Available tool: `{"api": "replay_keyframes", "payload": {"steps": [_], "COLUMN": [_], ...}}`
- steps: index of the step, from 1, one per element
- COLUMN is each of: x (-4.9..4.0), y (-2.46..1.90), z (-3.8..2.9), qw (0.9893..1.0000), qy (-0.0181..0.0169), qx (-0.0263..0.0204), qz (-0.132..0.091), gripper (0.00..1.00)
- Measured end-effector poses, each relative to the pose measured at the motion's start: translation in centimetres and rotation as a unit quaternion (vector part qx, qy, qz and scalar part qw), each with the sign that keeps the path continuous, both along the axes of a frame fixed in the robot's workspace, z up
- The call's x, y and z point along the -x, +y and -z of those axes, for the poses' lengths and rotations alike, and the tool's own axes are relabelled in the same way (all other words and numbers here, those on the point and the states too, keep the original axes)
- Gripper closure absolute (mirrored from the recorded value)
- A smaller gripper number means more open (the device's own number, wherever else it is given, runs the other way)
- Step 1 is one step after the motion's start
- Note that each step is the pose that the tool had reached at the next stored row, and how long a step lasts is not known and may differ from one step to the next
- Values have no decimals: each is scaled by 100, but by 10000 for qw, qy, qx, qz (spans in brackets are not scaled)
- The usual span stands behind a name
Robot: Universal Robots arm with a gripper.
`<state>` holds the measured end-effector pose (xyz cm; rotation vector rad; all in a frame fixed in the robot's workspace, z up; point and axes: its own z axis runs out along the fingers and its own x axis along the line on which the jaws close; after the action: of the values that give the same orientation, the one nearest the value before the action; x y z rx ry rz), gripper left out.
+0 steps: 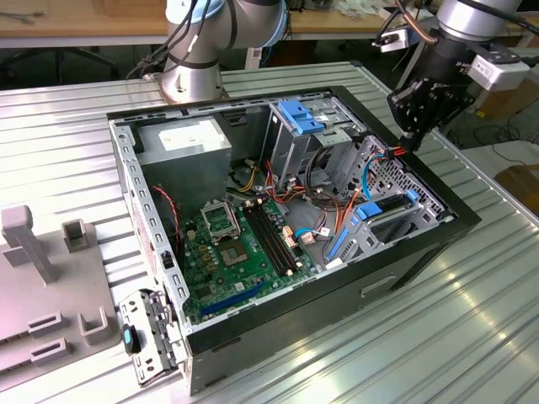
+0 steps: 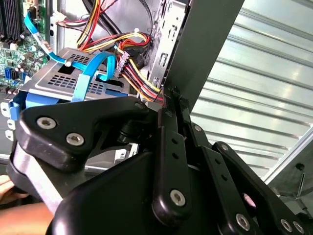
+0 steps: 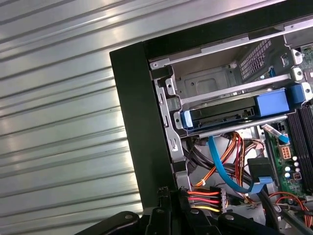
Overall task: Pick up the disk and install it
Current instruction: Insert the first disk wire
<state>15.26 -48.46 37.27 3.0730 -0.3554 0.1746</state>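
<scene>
On the exterior view's left, a grey moulded fixture plate (image 1: 50, 286) was cut off by the picture's edge. To its right the open black tower computer case (image 1: 421, 252) lay on its side on the ribbed metal table (image 1: 379, 353), with the green motherboard (image 1: 232, 252) showing inside. Most of the disk (image 1: 389, 210) was hidden. Only a dark edge between light-blue plastic rails showed in the silver perforated drive cage (image 1: 396, 181), and its label face could not be seen. In the first wrist view the disk (image 3: 220, 117) lay as a dark slab with blue ends inside the cage, well inside the case wall.

The black gripper (image 1: 410, 143) hung over the case's far right rim, apart from the disk and above it. In both wrist views the gripper (image 2: 172, 95) (image 3: 171, 193) had its fingers drawn together. They were closed on a white connector with red, yellow and black wires (image 3: 210, 198).
</scene>
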Motion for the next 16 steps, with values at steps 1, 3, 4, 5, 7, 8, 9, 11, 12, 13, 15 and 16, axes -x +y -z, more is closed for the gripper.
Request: {"api": "replay_keyframes", "payload": {"steps": [1,3,4,5,7,8,9,11,12,13,15,16], "x": [1,2,3,3,2,2,2,3,3,3,3,3], "y": [0,0,0,0,0,0,0,0,0,0,0,0], "z": [0,0,0,-1,-1,-1,0,0,0,0,-1,0], "qw": [10000,10000,9999,9999,9999,9999,9998,9998,9998,9997,9997,9996], "qy": [0,0,0,0,0,0,0,0,0,0,0,0], "qx": [0,0,0,1,1,1,0,0,0,0,1,0], "qz": [34,96,110,124,161,172,179,202,215,225,248,295], "gripper": [83,83,83,83,83,83,83,83,83,83,83,83]}}
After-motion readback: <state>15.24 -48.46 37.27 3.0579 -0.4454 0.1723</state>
